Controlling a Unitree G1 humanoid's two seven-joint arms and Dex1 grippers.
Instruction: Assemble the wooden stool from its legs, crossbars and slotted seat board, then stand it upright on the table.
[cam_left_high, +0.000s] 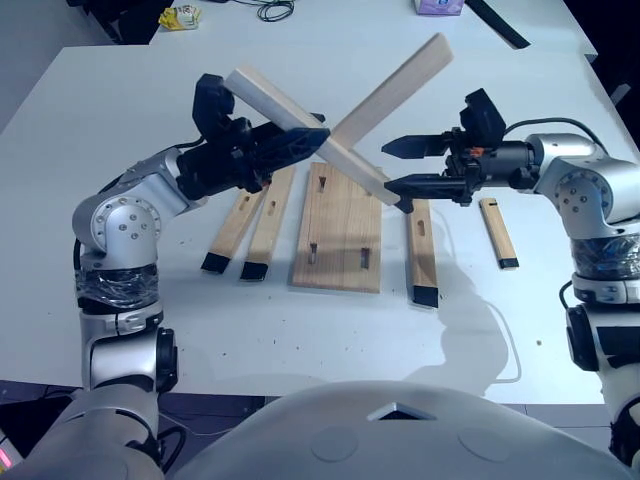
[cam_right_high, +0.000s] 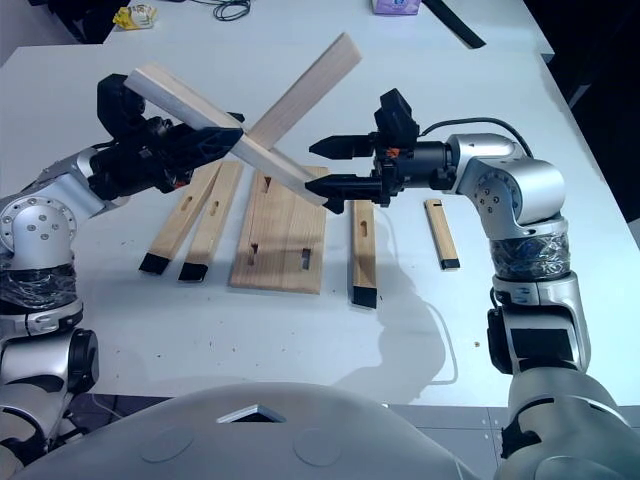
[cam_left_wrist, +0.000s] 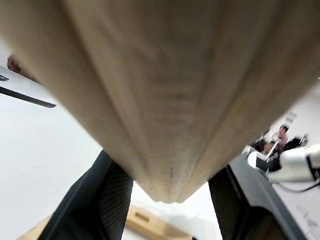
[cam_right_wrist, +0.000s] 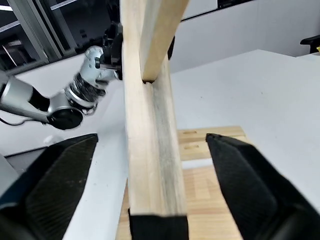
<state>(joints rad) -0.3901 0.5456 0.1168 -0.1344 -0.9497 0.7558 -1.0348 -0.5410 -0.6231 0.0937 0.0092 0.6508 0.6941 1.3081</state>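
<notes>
Leg and shorter crossbar: two pale, flat wooden slats, the leg black-tipped, joined in a T, raised at upper centre. Left gripper (cam_left_high: 285, 142) clamped one slat; right gripper (cam_left_high: 390, 167) sat spread around its lower end, at centre right. Seat board (cam_left_high: 340, 225): rectangular, slotted, flat on white table (cam_left_high: 120, 100), centre. The right wrist view showed the notch joint (cam_right_wrist: 147, 80); the left wrist view showed close grain between black fingers (cam_left_wrist: 100, 205).

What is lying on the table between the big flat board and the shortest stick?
One long leg with a black tip lies flat between the seat board and the short stick, touching neither, seen in the eye views.
</notes>
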